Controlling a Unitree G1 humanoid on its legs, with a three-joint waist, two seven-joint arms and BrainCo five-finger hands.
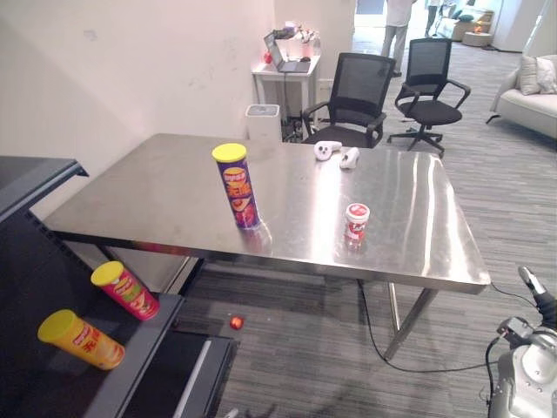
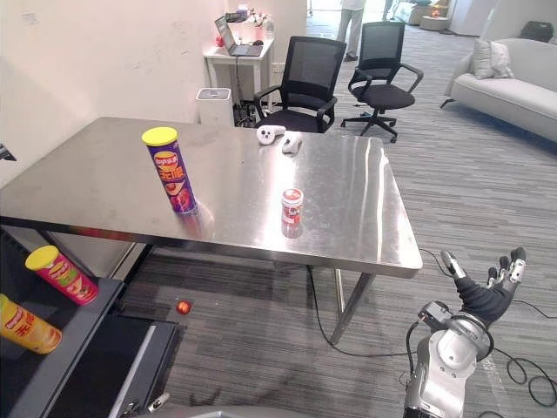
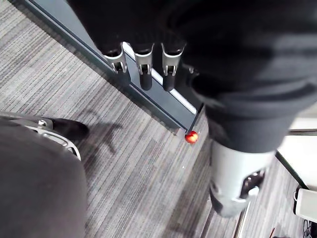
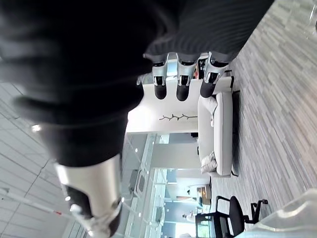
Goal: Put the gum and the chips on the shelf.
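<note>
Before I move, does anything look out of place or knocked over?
A small red ball lies on the floor under the table's near edge, as if dropped. On the shelf, a red can and an orange can stand upright. The purple can and gum tub stand upright on the table.

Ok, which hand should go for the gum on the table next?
Probably right. The right hand is open, low off the table's near right corner, the side nearer the gum. The left hand, also open, hangs over the floor by the shelf.
</note>
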